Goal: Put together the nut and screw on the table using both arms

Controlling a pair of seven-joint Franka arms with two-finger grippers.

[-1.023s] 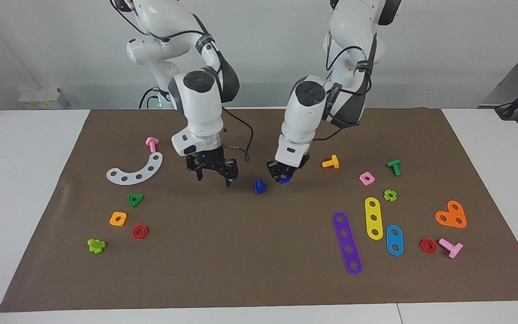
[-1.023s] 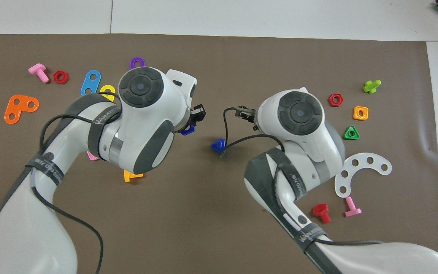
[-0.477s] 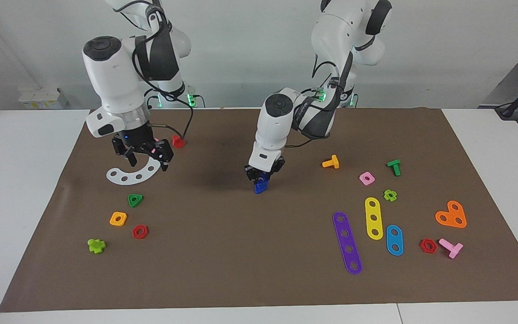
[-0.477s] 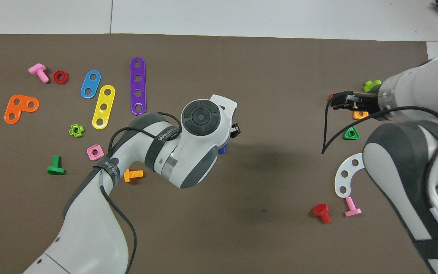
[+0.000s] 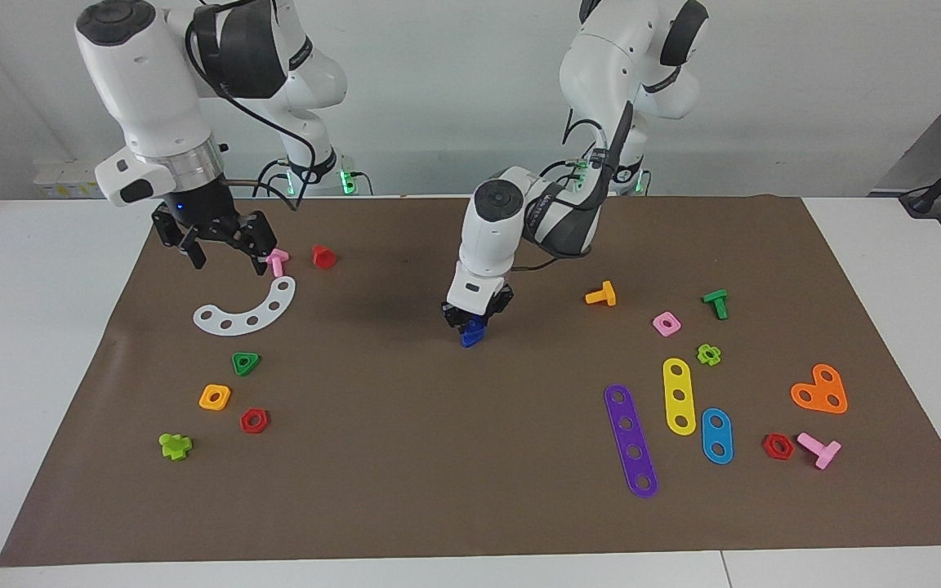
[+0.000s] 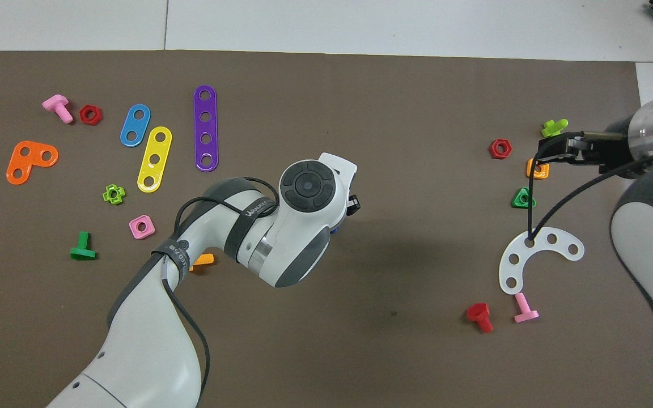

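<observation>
- The left claw [image 5: 476, 318] is down at the middle of the brown paper mat [image 5: 438, 457], closed on the dark-blue nut [image 5: 474, 325]
- The nut sits on top of the dark-blue screw [image 5: 470, 339], which rests on the mat under the claw; whether the two parts are fully seated together I cannot tell
- In the overhead view the left arm's wrist covers both parts, and only a sliver of blue shows at its edge
- The right claw [image 5: 221, 249] is raised over the right arm's end of the mat, its fingers spread and gripping nothing
- It hangs well away from a pink screw [image 5: 277, 261], beyond the white curved strip with holes [image 5: 248, 310]
- A red screw [image 5: 323, 256] lies near the pink one, toward the middle of the bench [image 5: 29, 327]
- A green triangular nut [image 5: 246, 363], an orange square nut [image 5: 215, 397] and a red hex nut [image 5: 255, 420] lie farther from the robots than the curved strip
- Toward the left arm's end lie an orange screw [image 5: 601, 294], a pink square nut [image 5: 666, 324] and a purple strip [image 5: 631, 439], all well apart from the left claw
</observation>
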